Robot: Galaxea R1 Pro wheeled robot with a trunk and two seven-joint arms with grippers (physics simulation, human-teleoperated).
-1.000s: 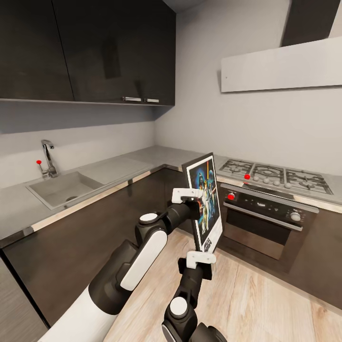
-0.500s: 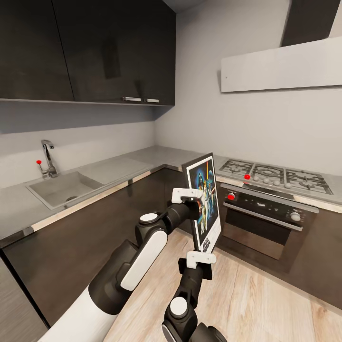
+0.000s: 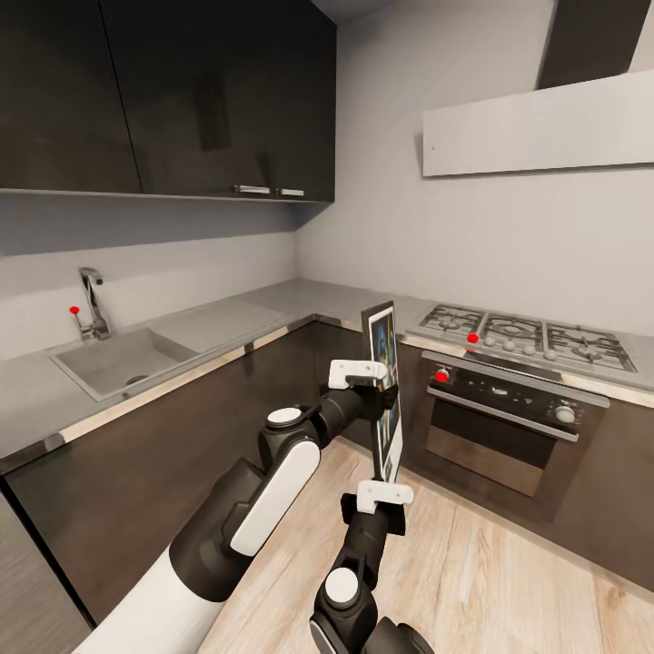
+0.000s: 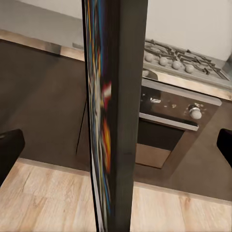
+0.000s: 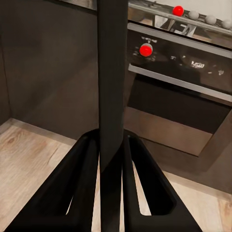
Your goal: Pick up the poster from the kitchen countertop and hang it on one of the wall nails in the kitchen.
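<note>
The poster [image 3: 386, 391] stands upright in the air in front of the oven, turned almost edge-on to the head camera, so only a sliver of its colourful face shows. My right gripper [image 3: 389, 474] is shut on its bottom edge; in the right wrist view both fingers [image 5: 84, 164] clamp the dark frame [image 5: 112, 72]. My left gripper [image 3: 381, 389] is open at mid-height, and in the left wrist view its fingertips [image 4: 9, 150] stand wide apart on either side of the poster [image 4: 116, 96] without touching it. The kitchen countertop [image 3: 300, 300] runs behind. The wall nails are too small to make out.
A sink [image 3: 118, 359] with a tap is set in the worktop on the left. The gas hob [image 3: 527, 331] and oven [image 3: 509, 427] are on the right, close behind the poster. Dark wall cabinets [image 3: 182, 91] and a pale hood panel [image 3: 545, 123] hang above. The floor [image 3: 509, 581] is wood.
The poster has turned about its upright axis, from facing the head camera to nearly edge-on. Both arms have stayed almost where they were.
</note>
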